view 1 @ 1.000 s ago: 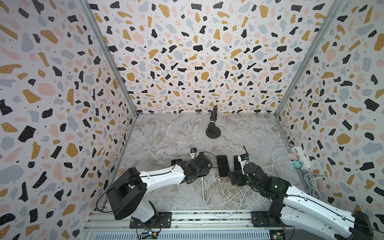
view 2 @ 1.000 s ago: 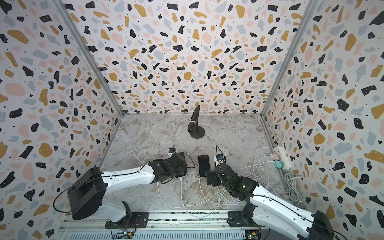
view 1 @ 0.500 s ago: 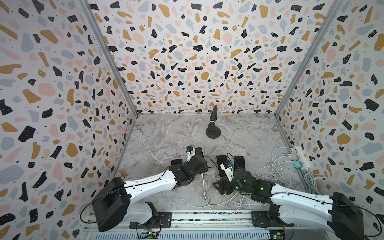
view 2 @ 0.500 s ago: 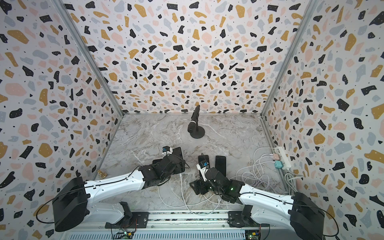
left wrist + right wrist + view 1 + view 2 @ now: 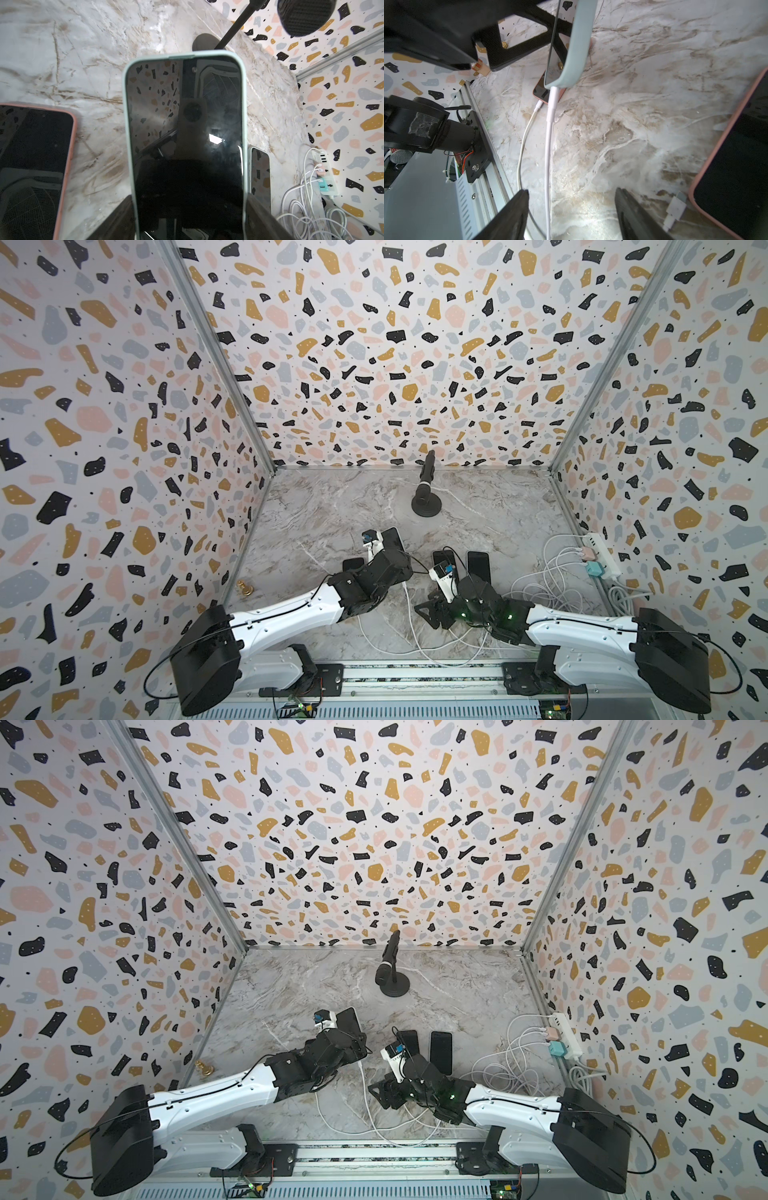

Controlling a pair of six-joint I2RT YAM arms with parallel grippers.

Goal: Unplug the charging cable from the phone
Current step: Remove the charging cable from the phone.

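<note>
My left gripper (image 5: 388, 560) (image 5: 353, 1040) (image 5: 190, 207) is shut on the phone (image 5: 185, 135) (image 5: 392, 537), which has a dark screen and a mint case. It holds the phone by its long edges, tilted up off the marble table. The white charging cable (image 5: 548, 155) hangs from the phone's lower end (image 5: 573, 47), with its plug (image 5: 552, 97) still seated. My right gripper (image 5: 428, 614) (image 5: 384, 1094) (image 5: 571, 193) is low near the front rail and open. Its two fingers (image 5: 512, 212) point at the hanging cable without touching it.
Two dark phones (image 5: 442, 560) (image 5: 478, 566) lie flat mid-table, and a pink-cased phone lies close by. Loose white cables (image 5: 548, 585) run to a power strip (image 5: 598, 553) on the right. A microphone stand (image 5: 426, 497) stands at the back. A small gold piece (image 5: 243, 588) sits by the left wall.
My right gripper has swung left and toward the front, from beside the flat phones to the hanging cable, with its jaws narrowing a little. My left gripper has risen with the phone.
</note>
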